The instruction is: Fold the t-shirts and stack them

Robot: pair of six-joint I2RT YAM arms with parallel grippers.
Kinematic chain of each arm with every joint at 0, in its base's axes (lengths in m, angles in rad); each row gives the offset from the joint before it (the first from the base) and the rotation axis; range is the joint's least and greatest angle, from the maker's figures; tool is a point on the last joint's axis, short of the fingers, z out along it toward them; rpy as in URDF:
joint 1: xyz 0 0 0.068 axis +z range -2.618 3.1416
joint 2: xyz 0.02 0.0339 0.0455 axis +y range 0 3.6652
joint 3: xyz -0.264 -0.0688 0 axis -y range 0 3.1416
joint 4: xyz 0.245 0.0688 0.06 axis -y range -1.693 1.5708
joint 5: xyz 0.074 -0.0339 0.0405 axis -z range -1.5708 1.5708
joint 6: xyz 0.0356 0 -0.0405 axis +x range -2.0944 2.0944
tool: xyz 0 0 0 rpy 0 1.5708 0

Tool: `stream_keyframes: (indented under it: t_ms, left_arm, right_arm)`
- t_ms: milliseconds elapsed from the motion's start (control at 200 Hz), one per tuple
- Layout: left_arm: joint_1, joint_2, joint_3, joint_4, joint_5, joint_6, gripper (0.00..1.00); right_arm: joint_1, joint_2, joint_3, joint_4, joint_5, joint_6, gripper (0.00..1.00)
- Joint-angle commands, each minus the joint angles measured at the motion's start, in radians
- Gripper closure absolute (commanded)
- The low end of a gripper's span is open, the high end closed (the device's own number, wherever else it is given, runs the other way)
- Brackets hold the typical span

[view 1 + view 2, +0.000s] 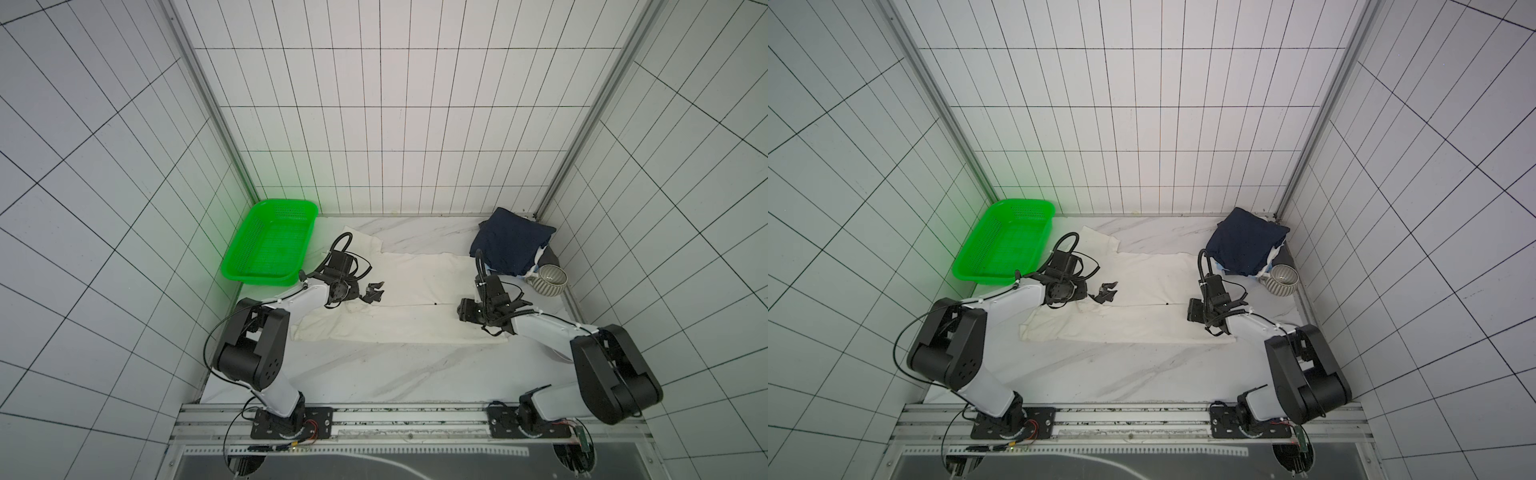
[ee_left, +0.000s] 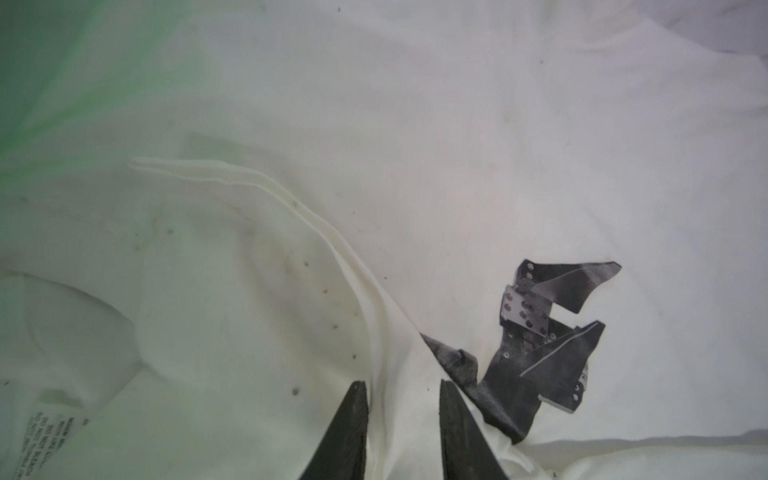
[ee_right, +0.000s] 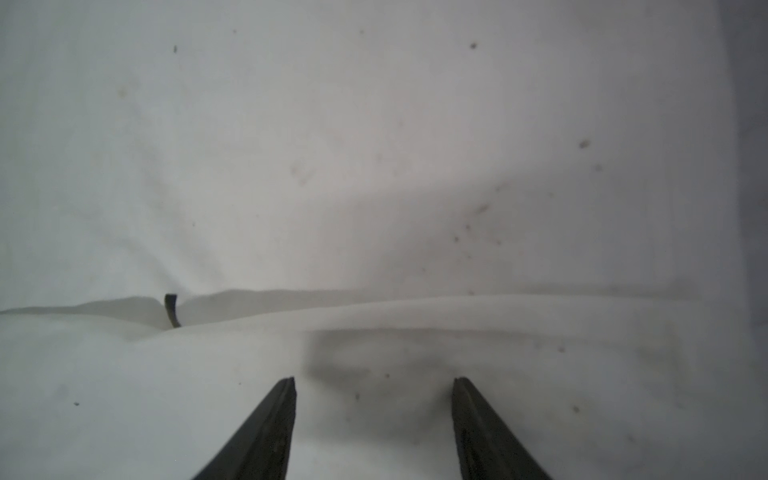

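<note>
Now: 1 cream tee (image 1: 415, 282), 1 navy tee (image 1: 509, 245), 1 bskt (image 1: 259, 279), 1 bowl (image 1: 548, 286).

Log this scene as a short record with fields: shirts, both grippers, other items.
surface: marble table
spread shirt: cream-white t-shirt, mid-table, dark print near the left gripper
stack: folded stack in the far right corner, navy t-shirt on top
left gripper: jaws astride a raised fold of the cream-white t-shirt; grip unclear
right gripper: open, over that shirt's right end
basket: green basket, far left
bowl: ribbed bowl, beside the stack
</note>
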Motion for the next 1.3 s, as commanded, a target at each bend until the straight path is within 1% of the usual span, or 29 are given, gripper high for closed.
stream_keyframes:
  t_ms: [0, 95, 255, 360, 435, 465, 485, 515, 560, 615, 670, 730, 790, 870, 950, 985, 1045, 1089, 1159, 1219, 1279, 1294]
  left_arm:
    - [-0.008, 0.042, 0.037, -0.023, -0.030, 0.029, 0.76]
    - [-0.021, 0.101, 0.072, -0.028, -0.002, 0.041, 0.88]
    - [-0.026, 0.153, 0.108, -0.029, 0.022, 0.049, 1.00]
    - [-0.031, 0.160, 0.137, -0.039, 0.031, 0.053, 1.00]
    - [-0.037, 0.146, 0.163, -0.068, 0.003, 0.060, 1.00]
    - [-0.037, 0.130, 0.164, -0.081, -0.017, 0.057, 0.93]
    - [-0.036, 0.117, 0.160, -0.086, -0.034, 0.054, 0.86]
    - [-0.035, 0.095, 0.148, -0.092, -0.057, 0.053, 0.78]
    - [-0.030, 0.058, 0.123, -0.093, -0.095, 0.048, 0.73]
    - [-0.020, 0.022, 0.080, -0.082, -0.122, 0.039, 0.65]
    - [0.000, 0.011, 0.046, -0.059, -0.106, 0.036, 0.64]
    - [0.012, 0.030, 0.038, -0.052, -0.084, 0.038, 0.64]
    - [0.012, 0.059, 0.054, -0.056, -0.077, 0.045, 0.64]
    - [0.012, 0.089, 0.069, -0.048, -0.060, 0.048, 0.58]
    - [0.011, 0.113, 0.089, -0.046, -0.057, 0.051, 0.58]
    - [0.011, 0.124, 0.101, -0.049, -0.054, 0.054, 0.61]
    - [0.008, 0.133, 0.119, -0.055, -0.042, 0.058, 0.75]
    - [0.001, 0.130, 0.130, -0.062, -0.043, 0.060, 0.81]
    - [-0.020, 0.117, 0.150, -0.089, -0.081, 0.065, 0.84]
    - [-0.039, 0.108, 0.164, -0.110, -0.105, 0.071, 0.93]
    - [-0.049, 0.109, 0.168, -0.112, -0.097, 0.075, 1.00]
    - [-0.050, 0.111, 0.169, -0.112, -0.093, 0.075, 1.00]
  right_arm:
    - [-0.010, 0.018, -0.044, 0.005, -0.012, -0.017, 0.39]
    - [-0.011, 0.025, -0.045, 0.005, -0.017, -0.020, 0.39]
    - [-0.011, 0.012, -0.050, 0.003, -0.014, -0.021, 0.39]
    - [-0.013, 0.007, -0.049, -0.002, -0.017, -0.020, 0.39]
    - [-0.012, 0.004, -0.047, -0.002, -0.023, -0.020, 0.39]
    - [-0.012, 0.002, -0.047, -0.002, -0.027, -0.020, 0.39]
    - [-0.013, 0.002, -0.048, -0.002, -0.030, -0.020, 0.39]
    - [-0.013, 0.002, -0.049, 0.000, -0.031, -0.020, 0.39]
    - [-0.013, 0.001, -0.049, 0.001, -0.031, -0.020, 0.39]
    - [-0.013, 0.003, -0.050, 0.001, -0.035, -0.020, 0.39]
    - [-0.012, 0.009, -0.048, 0.005, -0.041, -0.021, 0.39]
    - [-0.012, 0.017, -0.047, 0.011, -0.054, -0.020, 0.39]
    - [-0.011, 0.024, -0.044, 0.012, -0.062, -0.023, 0.39]
    - [-0.011, 0.024, -0.047, 0.012, -0.059, -0.023, 0.39]
    - [-0.011, 0.016, -0.051, 0.012, -0.053, -0.021, 0.39]
    - [-0.012, 0.013, -0.052, 0.011, -0.052, -0.021, 0.39]
    - [-0.012, 0.011, -0.050, 0.012, -0.053, -0.022, 0.39]
    - [-0.011, 0.013, -0.049, 0.011, -0.053, -0.023, 0.39]
    - [-0.012, 0.014, -0.050, 0.012, -0.053, -0.022, 0.39]
    - [-0.012, 0.016, -0.051, 0.012, -0.051, -0.021, 0.39]
    - [-0.011, 0.013, -0.052, 0.011, -0.051, -0.019, 0.39]
    - [-0.013, 0.012, -0.052, 0.011, -0.051, -0.018, 0.39]
